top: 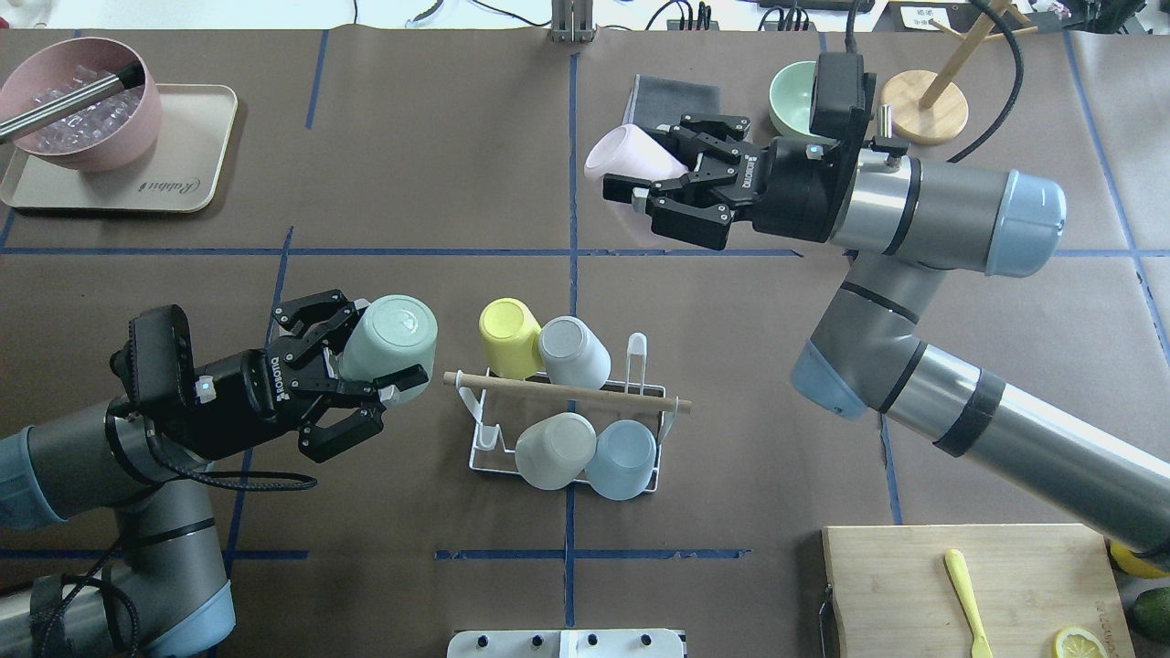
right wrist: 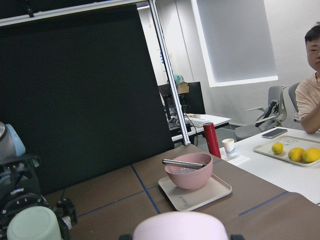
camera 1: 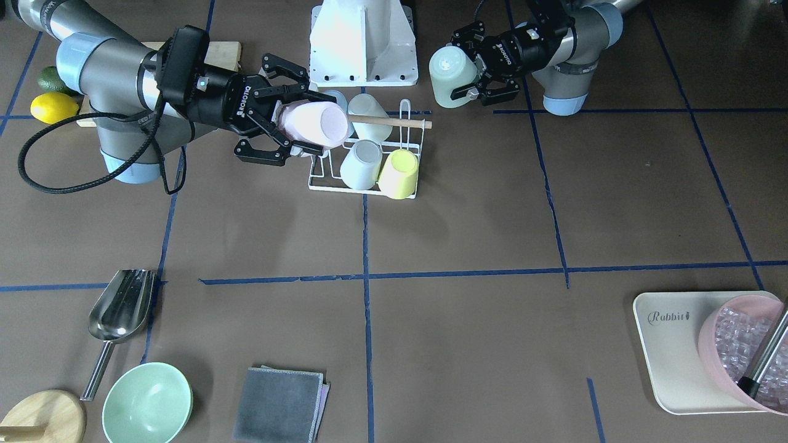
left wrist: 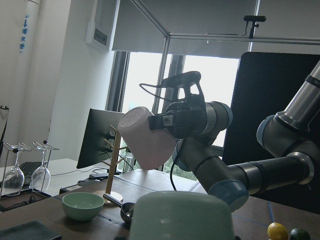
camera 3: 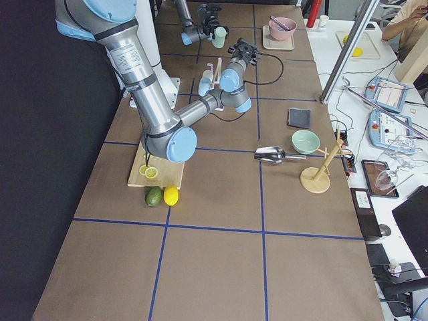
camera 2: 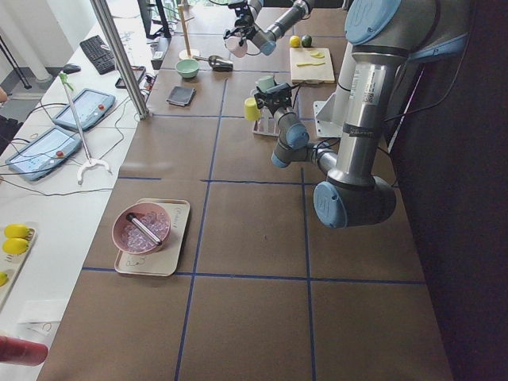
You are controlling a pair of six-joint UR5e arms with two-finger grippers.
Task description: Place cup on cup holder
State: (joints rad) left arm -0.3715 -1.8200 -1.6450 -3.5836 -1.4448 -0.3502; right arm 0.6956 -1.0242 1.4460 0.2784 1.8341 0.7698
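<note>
The cup holder (top: pixel 477 454) is a white wire rack with a wooden rod (top: pixel 567 392) across its top, also in the front-facing view (camera 1: pixel 368 187). It holds a yellow cup (top: pixel 507 336), two grey cups and a pale blue cup (top: pixel 622 459), all upside down. My left gripper (top: pixel 388 343) is shut on a mint green cup (top: pixel 388 340) in the air, left of the rack; this cup also shows in the front-facing view (camera 1: pixel 451 76). My right gripper (top: pixel 640 160) is shut on a pink cup (top: pixel 626 153) held above the table beyond the rack, also seen in the front-facing view (camera 1: pixel 311 123).
A pink bowl of ice (top: pixel 78 114) stands on a beige tray (top: pixel 196 174) at far left. A green bowl (top: pixel 791 96), grey cloth (top: pixel 672 96), metal scoop (camera 1: pixel 120 307) and wooden stand (top: pixel 923 105) are at far right. A cutting board (top: pixel 969 585) lies at near right.
</note>
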